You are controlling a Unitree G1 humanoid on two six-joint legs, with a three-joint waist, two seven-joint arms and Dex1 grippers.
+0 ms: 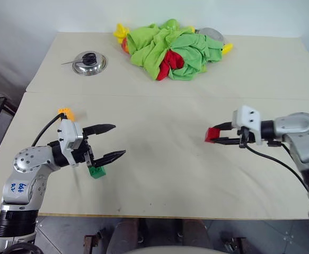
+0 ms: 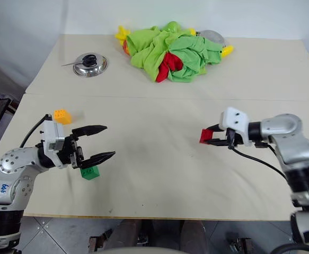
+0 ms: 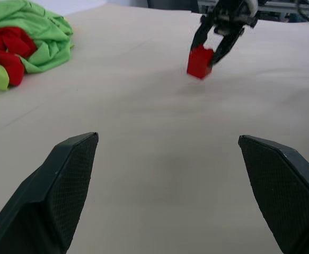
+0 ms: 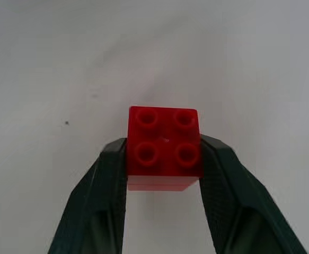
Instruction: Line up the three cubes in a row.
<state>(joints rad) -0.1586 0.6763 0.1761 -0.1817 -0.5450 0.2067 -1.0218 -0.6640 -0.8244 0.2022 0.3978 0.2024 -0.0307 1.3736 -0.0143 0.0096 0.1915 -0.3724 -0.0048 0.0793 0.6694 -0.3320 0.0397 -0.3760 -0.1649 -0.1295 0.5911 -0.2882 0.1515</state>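
My right gripper (image 1: 218, 135) is shut on the red cube (image 4: 164, 146), holding it just above the table at the right; the studs face its wrist camera. The red cube (image 3: 200, 61) also shows across the table in the left wrist view. At the left, my left gripper (image 1: 109, 142) stands open, level, pointing right, with nothing between its fingers. The green cube (image 1: 97, 171) lies on the table just below its lower finger. The orange-yellow cube (image 2: 62, 116) rests behind the left wrist, near the table's left side.
A heap of green and red cloth (image 1: 170, 50) lies at the table's far middle. A round steel lid (image 1: 89, 63) with a black knob sits at the far left. A seam (image 1: 159, 96) crosses the tabletop between the far and near halves.
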